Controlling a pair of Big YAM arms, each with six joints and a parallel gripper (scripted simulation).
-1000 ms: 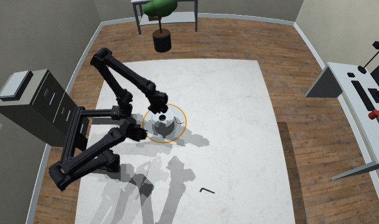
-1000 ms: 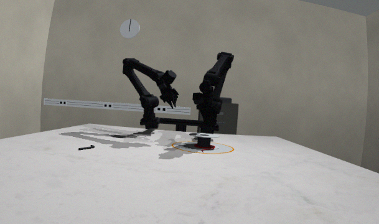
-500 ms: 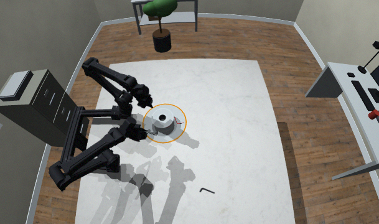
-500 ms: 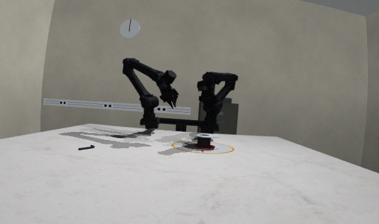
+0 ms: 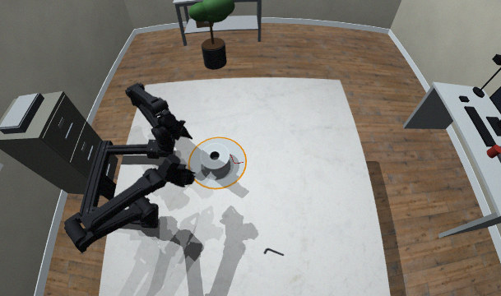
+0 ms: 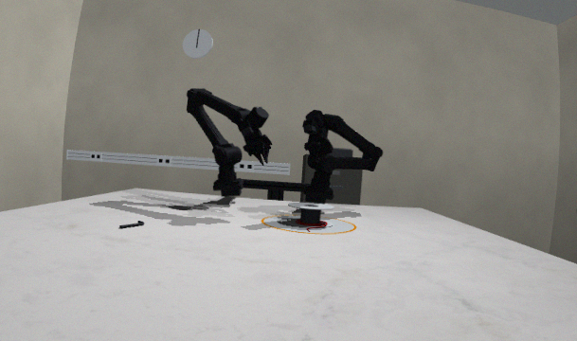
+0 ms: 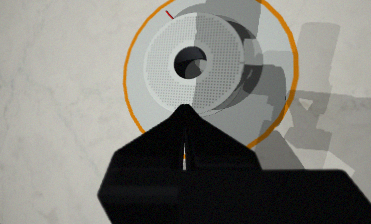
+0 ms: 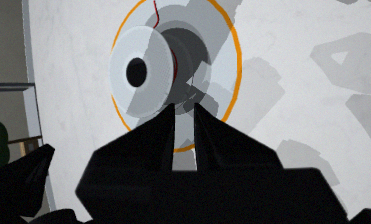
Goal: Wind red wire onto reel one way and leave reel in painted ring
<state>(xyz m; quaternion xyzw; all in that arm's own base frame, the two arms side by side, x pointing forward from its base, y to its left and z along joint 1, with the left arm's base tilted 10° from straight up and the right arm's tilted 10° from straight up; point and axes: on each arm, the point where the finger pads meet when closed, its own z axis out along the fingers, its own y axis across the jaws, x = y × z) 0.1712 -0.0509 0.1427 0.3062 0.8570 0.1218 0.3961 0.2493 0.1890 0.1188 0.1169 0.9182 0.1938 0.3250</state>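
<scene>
The reel (image 5: 224,158) (image 6: 311,217) (image 7: 161,65) (image 8: 157,82) lies flat on a flange inside the orange painted ring (image 5: 246,163) (image 6: 355,227) (image 7: 125,80) (image 8: 240,65). Red wire (image 5: 238,163) (image 6: 325,224) (image 7: 169,15) (image 8: 157,19) shows low around the core, and a short bent tail sticks out inside the ring. My left gripper (image 5: 190,137) (image 7: 184,111) is shut and empty, above and beside the reel. My right gripper (image 5: 193,177) (image 6: 264,163) (image 8: 184,110) is narrowly open and empty, raised beside the reel. Neither touches it. The wire's far side is hidden.
A black hex key (image 5: 274,252) (image 6: 132,224) lies on the white table top (image 5: 316,185), well away from the ring. The two arms stand close together on one side of the reel.
</scene>
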